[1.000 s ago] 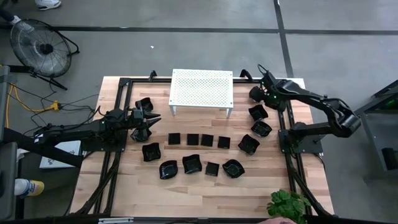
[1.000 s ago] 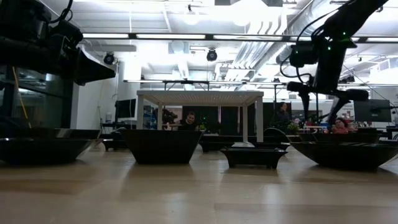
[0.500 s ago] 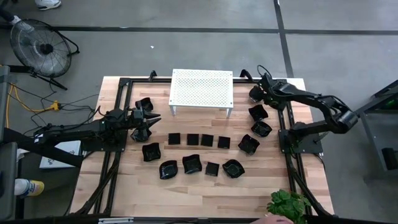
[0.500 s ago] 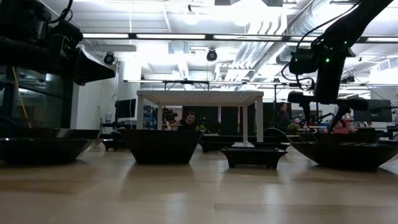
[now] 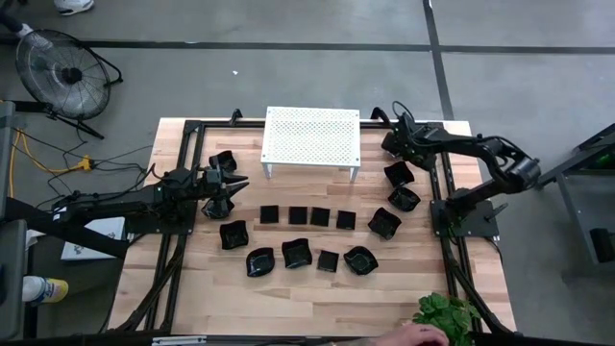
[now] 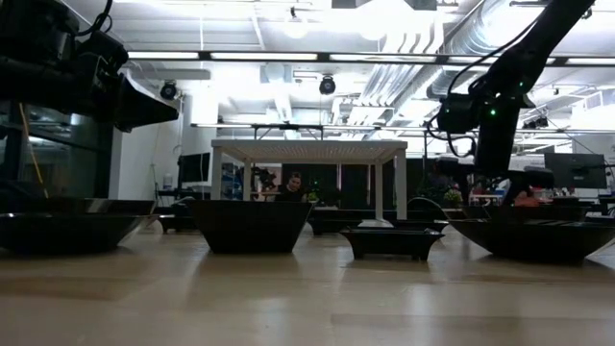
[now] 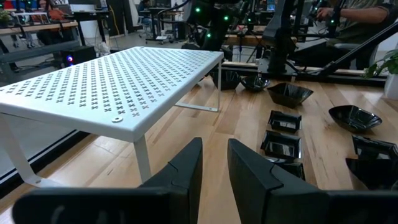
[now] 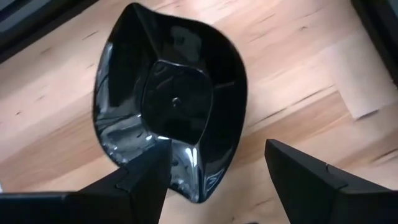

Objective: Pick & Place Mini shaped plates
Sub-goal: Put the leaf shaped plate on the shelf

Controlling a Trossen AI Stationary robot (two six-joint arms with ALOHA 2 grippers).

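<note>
Here the right gripper [image 8: 214, 180] straddles a plate [image 8: 171, 106], fingers spread.

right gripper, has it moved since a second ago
Yes. In the low view the right gripper has come down, over the black wavy-rimmed dish.

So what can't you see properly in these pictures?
- High view: the left claw blends into a black plate beside it; a grip is unclear.
- Low view: near plates hide the ones behind.
- Right wrist view: one wavy plate, its edge behind the open right claw.
</note>
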